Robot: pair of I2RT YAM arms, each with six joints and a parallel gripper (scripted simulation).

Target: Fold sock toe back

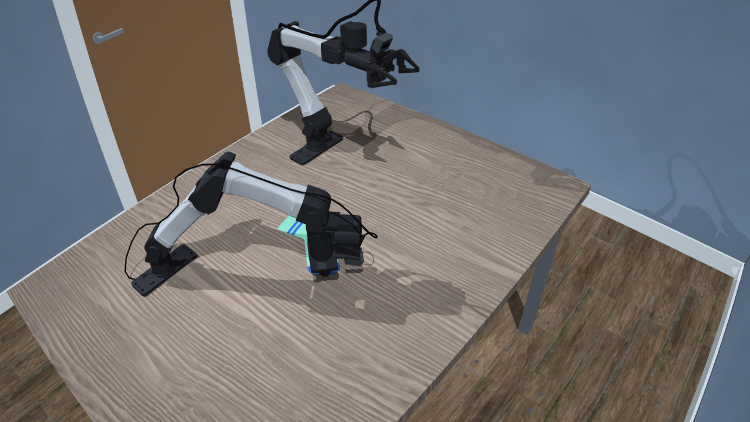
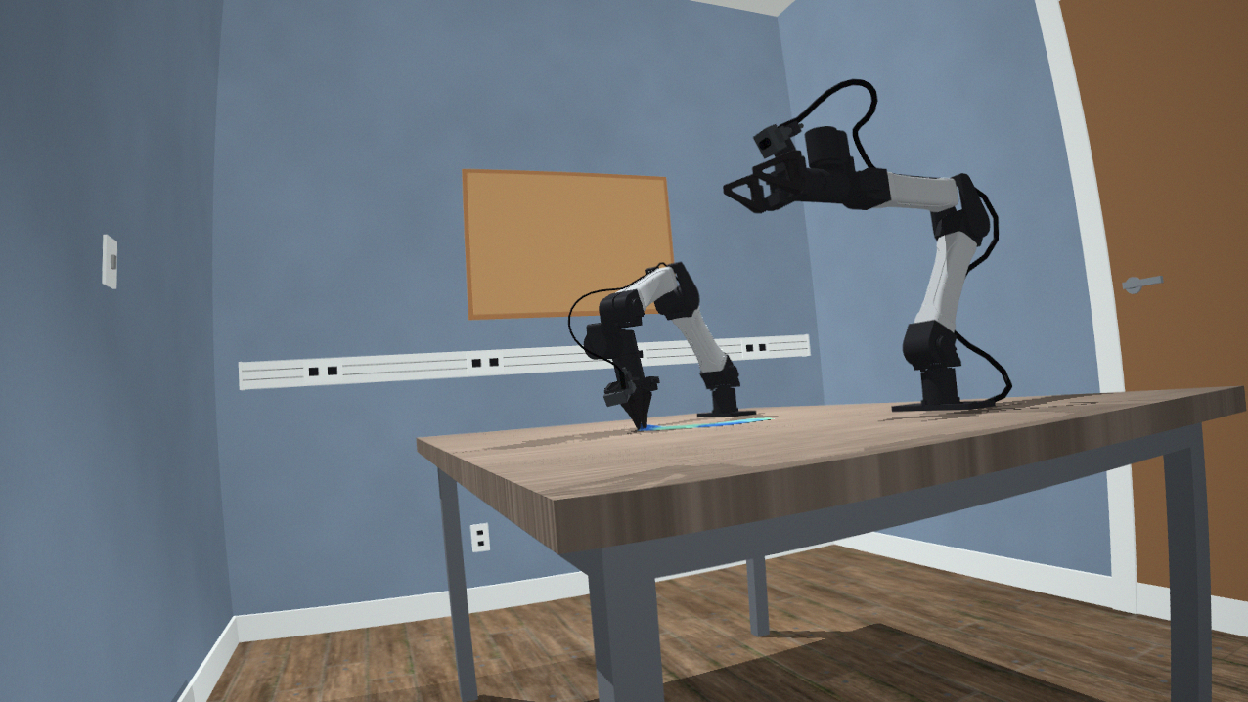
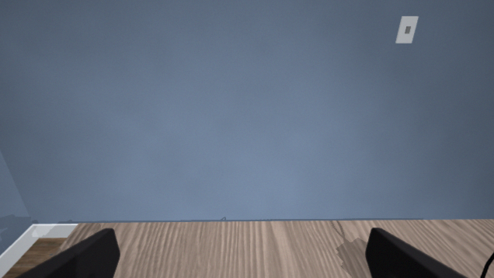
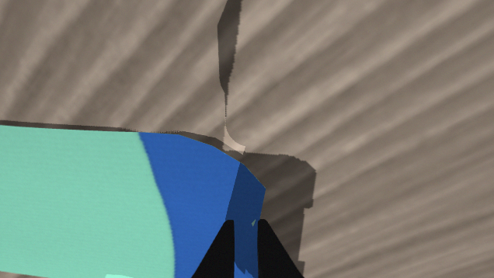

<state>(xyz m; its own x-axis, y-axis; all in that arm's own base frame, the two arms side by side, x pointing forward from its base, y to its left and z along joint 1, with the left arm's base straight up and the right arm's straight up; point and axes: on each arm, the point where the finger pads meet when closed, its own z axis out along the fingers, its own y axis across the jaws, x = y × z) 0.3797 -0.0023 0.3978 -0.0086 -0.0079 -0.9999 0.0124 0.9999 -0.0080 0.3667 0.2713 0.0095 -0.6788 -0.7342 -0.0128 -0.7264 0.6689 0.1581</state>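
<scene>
The mint-green sock point(image 1: 287, 225) point(image 2: 706, 424) point(image 4: 78, 194) lies flat on the table, with blue stripes near its cuff. Its blue toe point(image 4: 190, 182) is drawn in and buckled at the tip. My right gripper point(image 1: 325, 274) point(image 2: 641, 427) point(image 4: 245, 231) points down at the table top and is nearly closed, with blue toe fabric pinched between its fingertips. The right arm hides much of the foot and heel in the top view. My left gripper point(image 1: 407, 74) point(image 2: 741, 180) point(image 3: 242, 241) is wide open and empty, high above the table, away from the sock.
The wooden table point(image 1: 220, 346) point(image 2: 785, 462) carries both arm bases. The left arm's base point(image 1: 316, 148) stands farther back in the top view; the right arm's base point(image 1: 164, 270) stands nearer. Shadows of the right arm fall around the toe. A wall stands beyond the left gripper.
</scene>
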